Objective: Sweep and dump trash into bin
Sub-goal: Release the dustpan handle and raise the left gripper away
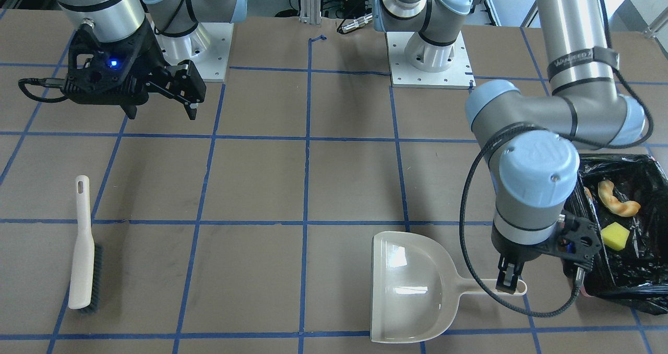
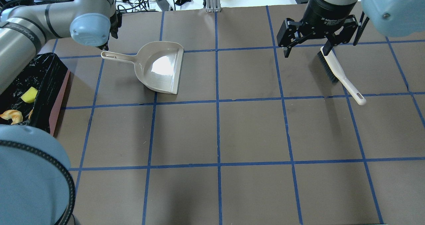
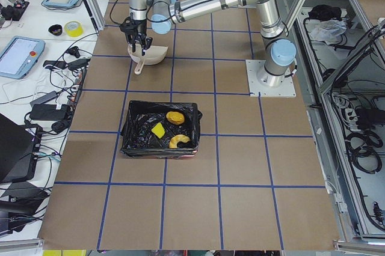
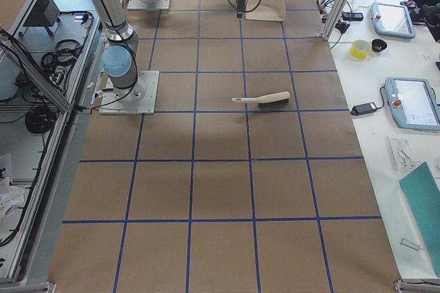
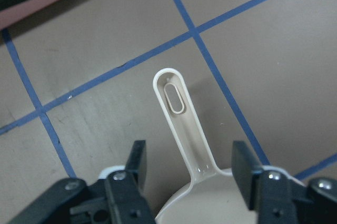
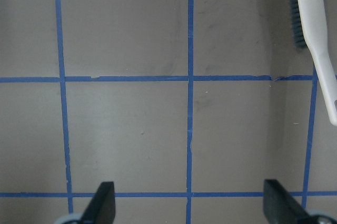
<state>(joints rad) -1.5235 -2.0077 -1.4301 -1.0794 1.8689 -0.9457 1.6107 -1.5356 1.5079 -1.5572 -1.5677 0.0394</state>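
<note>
The trash lies in the bin (image 3: 159,151), which is pink and lined with a black bag: a golden-brown lump (image 3: 175,117), a yellow sponge block (image 1: 616,235) and a curved peel piece (image 1: 619,200). The beige dustpan (image 1: 412,286) lies empty on the table beside the bin. My left gripper (image 1: 510,283) is open, and in the left wrist view (image 5: 192,155) its fingers stand apart on either side of the dustpan handle (image 5: 181,124) without touching it. My right gripper (image 2: 306,52) is open and empty above the table, next to the brush (image 2: 338,72).
The brush (image 1: 83,249) lies flat on the brown table, bristles sideways. Blue tape lines grid the table. The arm bases (image 1: 430,56) stand on plates at the robot's side. Cables and devices (image 3: 36,112) lie beyond the table's edge.
</note>
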